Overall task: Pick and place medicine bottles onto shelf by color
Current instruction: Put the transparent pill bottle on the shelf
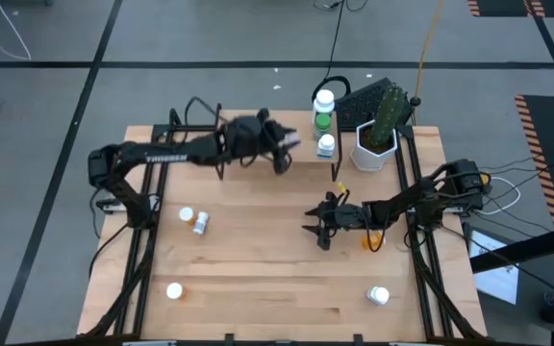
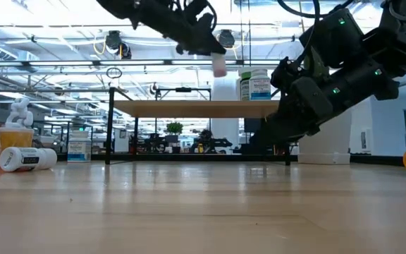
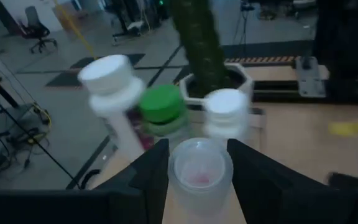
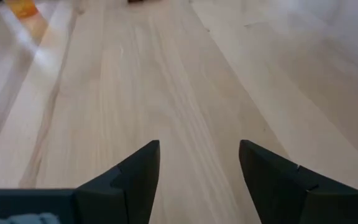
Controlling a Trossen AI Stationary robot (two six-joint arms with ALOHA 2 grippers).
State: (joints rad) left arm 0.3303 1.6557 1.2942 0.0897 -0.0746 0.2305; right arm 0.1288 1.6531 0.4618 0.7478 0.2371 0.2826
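My left gripper [image 1: 285, 149] hangs over the table's far middle, shut on a small white bottle [image 3: 199, 169], above the shelf [image 2: 189, 108]. On the shelf's right end stand a white bottle [image 1: 324, 99], a green one [image 1: 323, 122] and another white one [image 1: 326, 145]. My right gripper [image 1: 319, 227] is open, low over bare wood at the table's right middle. An orange bottle [image 1: 371, 240] lies beside the right arm. Left of centre are a white bottle [image 1: 187, 214] and an orange one [image 1: 201, 223]. Two more white bottles [image 1: 174, 290] [image 1: 379, 295] sit near the front edge. My left gripper pinches the white bottle's body [image 3: 185, 177] between its two fingers [image 3: 154, 171], one on each side. The bottle is lifted clear and hangs below the fingers [image 2: 219, 67], higher than the shelf's top board.
A white hexagonal planter [image 1: 373, 152] with a tall cactus [image 1: 389, 111] stands right of the shelf, with a dark keyboard-like object [image 1: 365, 101] behind it. The right arm [image 1: 421, 197] reaches in from the right edge. Bare wood [image 1: 258, 259] lies between the scattered bottles.
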